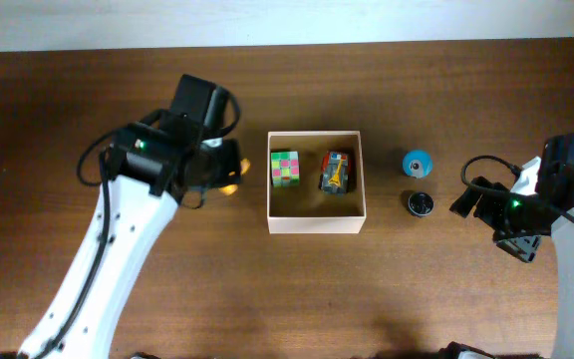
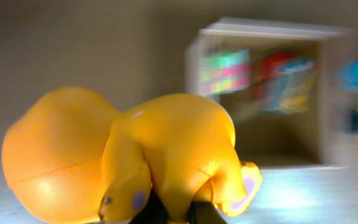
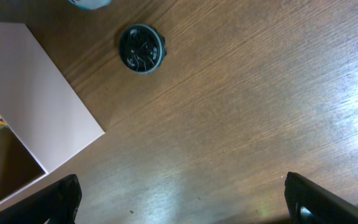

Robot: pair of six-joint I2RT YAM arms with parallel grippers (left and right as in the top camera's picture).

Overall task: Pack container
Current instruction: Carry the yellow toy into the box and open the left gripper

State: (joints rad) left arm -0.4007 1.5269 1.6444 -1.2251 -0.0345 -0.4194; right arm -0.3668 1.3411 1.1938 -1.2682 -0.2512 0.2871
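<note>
Here, the container (image 1: 316, 225) stands open-topped about midway between the left and right edges of the wooden surface (image 1: 267, 299), with white outer walls and a tan floor. Two things lie inside it. A colour cube (image 1: 285, 168) sits against the wall facing the left edge, and a multicoloured toy (image 1: 337, 173) lies by the wall facing the right edge, a strip of bare floor between them.

The left pincer (image 2: 171, 215) is clenched on a yellow rubber toy (image 2: 166, 143), which fills about a third of the left wrist view. Only dark slivers of the fingers show beneath it. From overhead the toy is a small yellow patch just outside the container's left wall, under the arm. It is held clear of the surface.

Toward the right edge, a blue round piece (image 1: 417, 162) and a black round piece (image 3: 141, 48) lie near the container but apart from it, the blue one nearer the far edge.

The right pincer (image 3: 185, 200) is released, its fingers spread wide over bare wood near the right edge, holding nothing.
</note>
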